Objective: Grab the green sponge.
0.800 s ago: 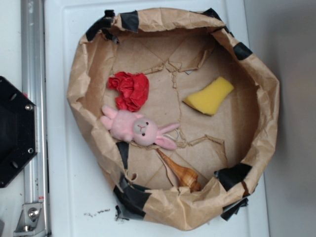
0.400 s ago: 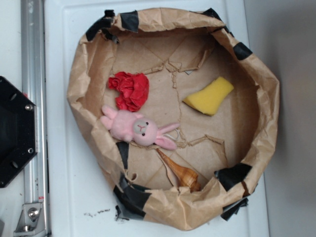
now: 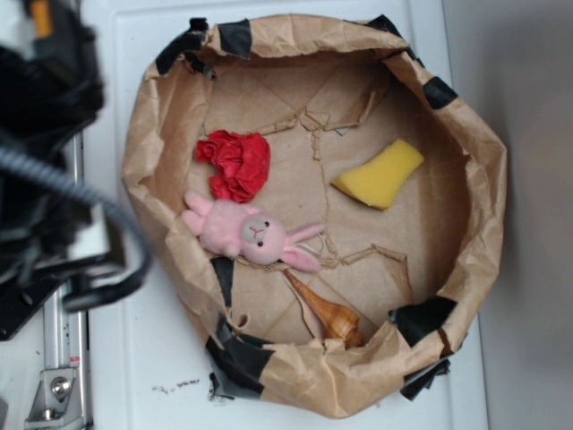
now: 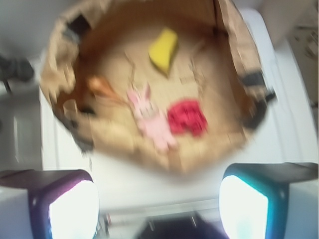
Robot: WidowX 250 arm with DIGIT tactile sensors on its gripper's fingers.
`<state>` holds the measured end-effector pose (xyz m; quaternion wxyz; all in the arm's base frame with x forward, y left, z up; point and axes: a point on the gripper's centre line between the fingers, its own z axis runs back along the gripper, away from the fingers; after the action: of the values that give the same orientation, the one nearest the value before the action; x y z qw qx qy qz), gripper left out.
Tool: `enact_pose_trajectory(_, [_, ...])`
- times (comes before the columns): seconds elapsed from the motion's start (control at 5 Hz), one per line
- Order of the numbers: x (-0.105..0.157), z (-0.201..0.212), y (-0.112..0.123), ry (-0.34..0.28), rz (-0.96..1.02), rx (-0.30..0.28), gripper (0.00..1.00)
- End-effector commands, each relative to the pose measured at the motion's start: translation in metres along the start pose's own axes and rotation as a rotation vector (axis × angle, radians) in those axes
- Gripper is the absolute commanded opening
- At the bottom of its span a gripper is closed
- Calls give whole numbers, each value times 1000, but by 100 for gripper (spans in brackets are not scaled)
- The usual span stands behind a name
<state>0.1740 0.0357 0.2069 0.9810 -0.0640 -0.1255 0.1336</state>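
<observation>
Approach step: you are bringing the gripper (image 4: 158, 201) in from outside the paper bin (image 3: 488, 193), fingers standing wide, holding nothing.

The sponge (image 3: 380, 174) is lying flat on the bin floor, far side, well apart from the bunny (image 3: 246, 233) and red ball (image 3: 236, 164). Next you are needing to reach over the rim and descend on it. No readable writing is showing.

no words, numbers or brand names can be read anywhere in these pictures. there are small dark marks on the white table (image 3: 179, 387) just beside the brown paper bowl (image 3: 483, 179), but they are only smudges, not letters. the black tape (image 3: 235, 36) on the bowl's rim has no writing. the wrist picture is too blurry to read anything.
</observation>
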Motion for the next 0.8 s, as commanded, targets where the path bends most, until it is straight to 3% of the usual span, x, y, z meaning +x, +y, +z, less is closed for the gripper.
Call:
enact_pose_trajectory(0.0, [60,-38,-2,-78,130,-103,100])
enact_pose_trajectory(0.4, [87,-125,16,-6,143,0,100])
enact_pose_trajectory(0.6, [91,-167,3,61,132,28,100])
